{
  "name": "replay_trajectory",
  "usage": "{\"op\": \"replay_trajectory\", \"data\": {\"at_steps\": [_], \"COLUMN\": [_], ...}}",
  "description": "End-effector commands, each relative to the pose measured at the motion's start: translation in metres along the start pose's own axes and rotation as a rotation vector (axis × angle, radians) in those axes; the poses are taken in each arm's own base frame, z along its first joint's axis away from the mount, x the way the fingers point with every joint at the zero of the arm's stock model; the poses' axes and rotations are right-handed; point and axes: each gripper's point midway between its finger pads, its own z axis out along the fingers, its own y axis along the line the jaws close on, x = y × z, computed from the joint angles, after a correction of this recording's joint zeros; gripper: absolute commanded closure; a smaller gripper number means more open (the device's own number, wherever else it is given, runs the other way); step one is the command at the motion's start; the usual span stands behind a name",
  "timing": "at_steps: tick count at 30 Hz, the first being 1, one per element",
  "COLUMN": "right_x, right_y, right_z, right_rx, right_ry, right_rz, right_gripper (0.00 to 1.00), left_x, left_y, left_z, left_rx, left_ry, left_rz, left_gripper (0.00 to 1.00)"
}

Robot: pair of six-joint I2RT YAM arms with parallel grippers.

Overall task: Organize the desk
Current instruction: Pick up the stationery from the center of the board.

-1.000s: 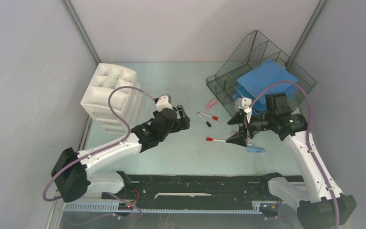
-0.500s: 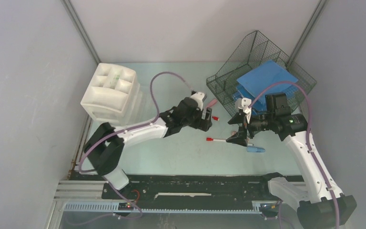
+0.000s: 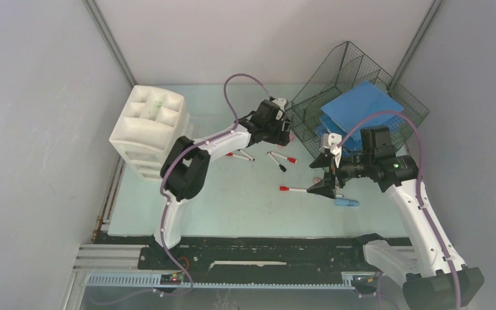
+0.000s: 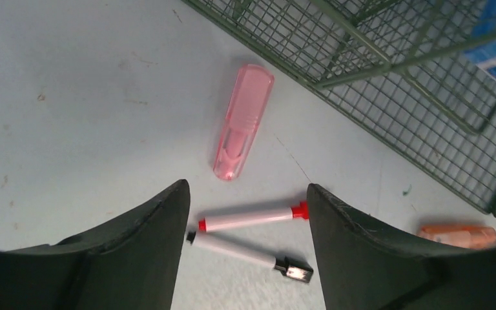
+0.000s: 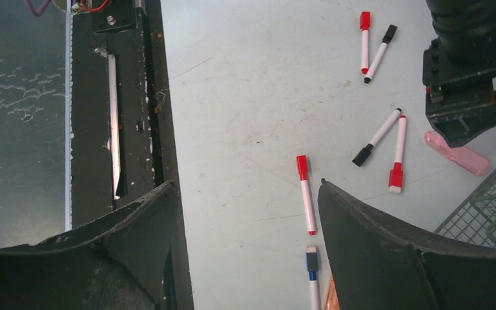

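Left arm has swung right across from beside the white drawers (image 3: 152, 129), so the left tool (image 3: 283, 131) now sits up by the wire tray (image 3: 361, 71) toward the far edge. Right arm hasn't budged.

Front to back: a black rail (image 3: 265, 248) runs along the near edge of the pale green tabletop (image 3: 232, 206), which fills the floor between the grey walls. The right tool (image 3: 321, 184) hangs over the right half of it, fingers spread wide with nothing between them. A small blue case (image 3: 347, 202) lies just beside it on the near side. Below that tool is a red-capped marker (image 5: 306, 203), with a blue-capped marker (image 5: 312, 278) almost end to end with it.

Further in, around the middle, a second red marker (image 4: 252, 217) and a black-capped marker (image 4: 248, 253) lie side by side, nearly touching. Another pair of markers (image 3: 239, 154) sits to their left, next to the left arm.

The left tool is open and empty too, pointing down at a pink case (image 4: 243, 123) that lies flat, clear of both fingers. There's a small orange thing (image 4: 458, 235) just off the tray's corner, can't tell what it is.

The tray sits tilted in the far right corner with blue folders (image 3: 361, 103) in it. The drawers stand in the far left corner.
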Motion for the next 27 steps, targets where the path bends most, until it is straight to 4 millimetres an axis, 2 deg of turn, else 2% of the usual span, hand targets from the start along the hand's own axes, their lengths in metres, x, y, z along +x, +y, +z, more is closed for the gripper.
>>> {"op": "replay_trajectory", "data": {"at_steps": [1,6,11,15,23,27], "right_x": [-0.001,-0.001,0.000,0.000,0.001,0.000], "right_y": [0.001,0.001,0.002,0.002,0.002,0.002], "right_z": [-0.003,-0.003,-0.002,-0.002,-0.002,-0.002], "right_rx": [0.012,0.013,0.012,0.011,0.012,0.011], "right_ry": [-0.003,-0.001,0.004,0.006,0.013,0.011], "right_rz": [-0.026,-0.027,-0.030,-0.035,-0.034,-0.037], "right_gripper": [0.13,0.13,0.13,0.13,0.13,0.13], "left_x": [-0.007,0.000,0.009,0.014,0.021,0.025], "left_y": [-0.007,-0.005,0.001,0.002,-0.001,0.003], "left_z": [0.016,0.037,0.049,0.054,0.061,0.060], "left_rx": [-0.005,-0.016,-0.047,-0.066,-0.077,-0.120], "left_ry": [0.034,0.080,0.120,0.150,0.186,0.199], "left_rz": [-0.011,-0.016,-0.024,-0.024,-0.023,0.007], "left_gripper": [0.28,0.35,0.38,0.38,0.51,0.53]}}
